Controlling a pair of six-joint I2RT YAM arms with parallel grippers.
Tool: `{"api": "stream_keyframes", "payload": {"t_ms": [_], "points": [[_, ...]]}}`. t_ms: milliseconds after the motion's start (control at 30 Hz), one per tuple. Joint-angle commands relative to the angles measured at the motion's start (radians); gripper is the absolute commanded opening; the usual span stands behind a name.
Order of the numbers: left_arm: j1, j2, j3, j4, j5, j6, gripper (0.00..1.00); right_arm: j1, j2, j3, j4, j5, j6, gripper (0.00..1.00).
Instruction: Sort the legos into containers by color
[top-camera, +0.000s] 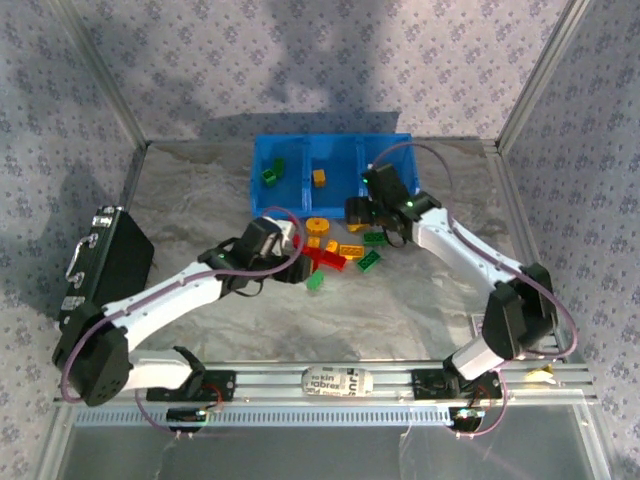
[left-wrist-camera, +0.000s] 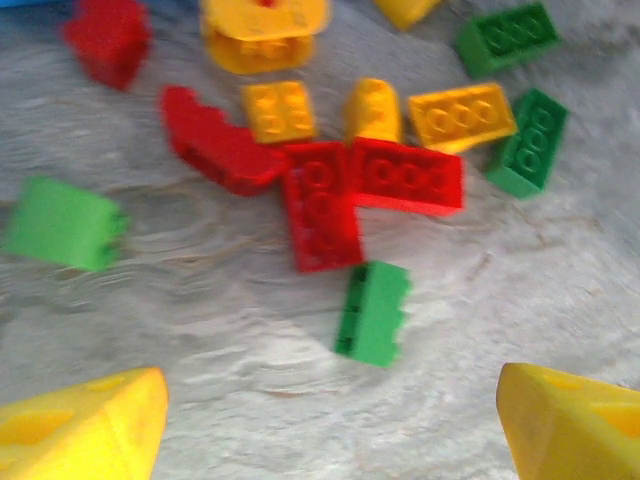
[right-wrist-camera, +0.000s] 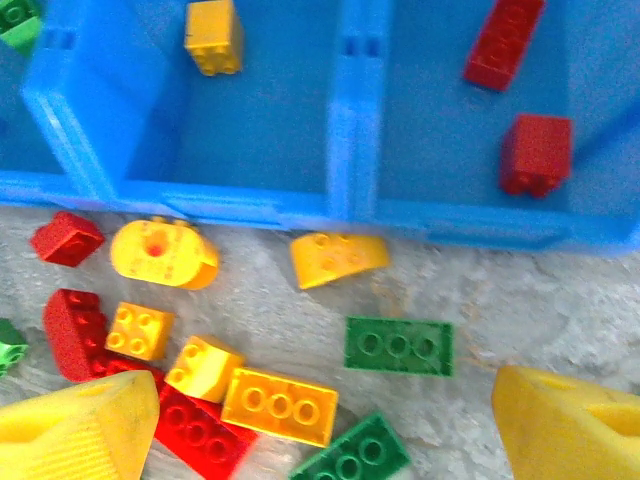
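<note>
A blue tray (top-camera: 330, 142) with 3 compartments sits at the middle of the far edge of the tabletop (top-camera: 190, 200). Its left compartment holds 2 green bricks (top-camera: 272, 173). The middle one holds a yellow brick (right-wrist-camera: 213, 37), and the right one holds 2 red bricks (right-wrist-camera: 503, 42) lying apart from each other.

The loose bricks (top-camera: 335, 250), in red, green and yellow, lie in a heap on the tabletop just in front of the tray's near wall. A round yellow piece (right-wrist-camera: 160, 252) and a curved yellow piece (right-wrist-camera: 338, 257) lie closest to that wall.

The left gripper (left-wrist-camera: 330, 430) hovers over the near side of the heap. Its fingers are spread wide with nothing between them. A small green brick (left-wrist-camera: 375, 312) lies on the tabletop just ahead of the gap, and beyond it 2 red pieces (left-wrist-camera: 320, 205) touch to form an L.

The right gripper (right-wrist-camera: 320, 430) hangs over the heap's right side, near the tray. It is also wide apart and holds nothing. A flat green brick (right-wrist-camera: 398, 345) and a long yellow brick (right-wrist-camera: 280, 405) lie just ahead of it.

A black case (top-camera: 105, 265) stands at the left edge of the tabletop, well apart from the heap.
</note>
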Motion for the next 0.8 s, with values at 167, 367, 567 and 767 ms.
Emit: {"api": "stream_keyframes", "payload": {"t_ms": [167, 367, 567, 767], "points": [[-0.103, 0.189, 0.097, -0.085, -0.017, 0.037, 0.69, -0.124, -0.217, -0.256, 0.066, -0.059, 0.062, 0.86], [-0.132, 0.279, 0.148, -0.111, -0.028, 0.056, 0.64, -0.149, -0.266, -0.325, 0.081, -0.082, 0.075, 0.85], [-0.137, 0.341, 0.173, -0.100, -0.037, 0.061, 0.61, -0.153, -0.277, -0.345, 0.096, -0.095, 0.081, 0.84], [-0.137, 0.403, 0.201, -0.108, -0.050, 0.071, 0.56, -0.155, -0.284, -0.354, 0.097, -0.098, 0.080, 0.83]]}}
